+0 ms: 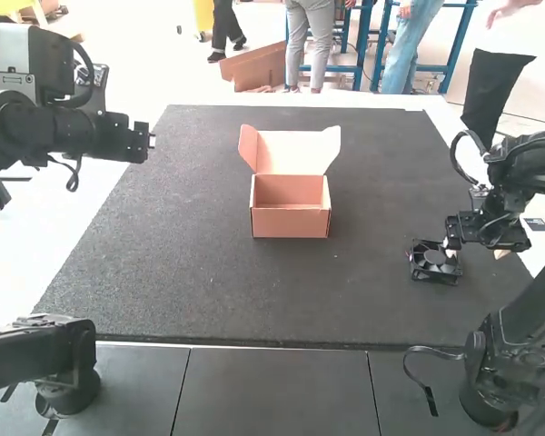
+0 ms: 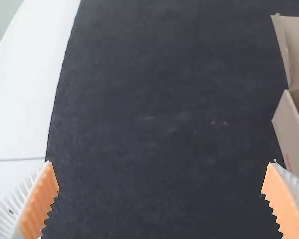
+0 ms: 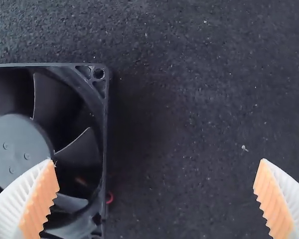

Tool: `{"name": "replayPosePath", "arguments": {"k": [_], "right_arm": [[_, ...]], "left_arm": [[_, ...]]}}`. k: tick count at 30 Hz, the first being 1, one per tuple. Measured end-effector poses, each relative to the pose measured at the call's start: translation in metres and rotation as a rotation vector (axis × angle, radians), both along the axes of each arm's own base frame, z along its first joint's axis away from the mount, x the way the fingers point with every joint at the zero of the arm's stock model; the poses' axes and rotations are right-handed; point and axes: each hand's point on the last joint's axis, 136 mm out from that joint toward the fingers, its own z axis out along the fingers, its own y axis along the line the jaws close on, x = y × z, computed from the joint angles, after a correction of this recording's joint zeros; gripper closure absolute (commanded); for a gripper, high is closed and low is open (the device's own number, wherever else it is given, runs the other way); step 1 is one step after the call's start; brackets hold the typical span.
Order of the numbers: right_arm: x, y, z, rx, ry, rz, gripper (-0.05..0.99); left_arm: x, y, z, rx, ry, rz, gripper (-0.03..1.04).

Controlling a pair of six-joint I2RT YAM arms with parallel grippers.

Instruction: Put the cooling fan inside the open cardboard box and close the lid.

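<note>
High view, talk me through it: where's the cooling fan (image 1: pixel 435 262)?
— Lying flat on the black mat (image 1: pixel 163 263), out near the mat's right edge, well apart from the cardboard box (image 1: pixel 290 207) in the middle. Not in the box yet.
— And the lid (image 1: pixel 291 150)?
— Standing up at the back, side flaps splayed, box wide open on top.
— Right arm's jaws?
— Right over the fan, released and spread wide. On the right wrist view one orange pad (image 3: pixel 39 199) sits across the fan's hub and the other is out over bare mat, so they straddle the frame's edge. Contact? Can't tell. There's a speck of red wire (image 3: pixel 108 198) at the frame's corner.
— Left side?
— Left arm's jaws hang released too, far apart, over the mat's far left part. The box's side just shows at the edge of their camera. White surface (image 1: pixel 36 236) runs alongside the mat.
</note>
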Motion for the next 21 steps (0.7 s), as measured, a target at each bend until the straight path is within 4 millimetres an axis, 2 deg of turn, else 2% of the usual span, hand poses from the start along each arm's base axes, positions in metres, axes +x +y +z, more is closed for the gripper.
{"name": "replayPosePath", "arguments": {"k": [10, 12, 17, 21], "right_arm": [[-0.005, -0.003, -0.016, -0.006, 0.055, -0.038, 0.04], [-0.006, -0.003, -0.020, -0.001, 0.064, -0.050, 0.08], [-0.008, -0.003, -0.028, 0.016, 0.078, -0.102, 0.26], [-0.008, 0.000, -0.035, 0.041, 0.093, -0.129, 0.47]], "left_arm": [[0.001, 0.000, -0.001, 0.001, 0.004, 0.000, 0.04], [0.002, 0.000, -0.001, 0.000, 0.002, 0.000, 0.04], [0.002, 0.000, 0.000, 0.000, 0.001, 0.000, 0.04], [0.003, 0.000, -0.001, 0.001, 0.006, 0.000, 0.04]]}}
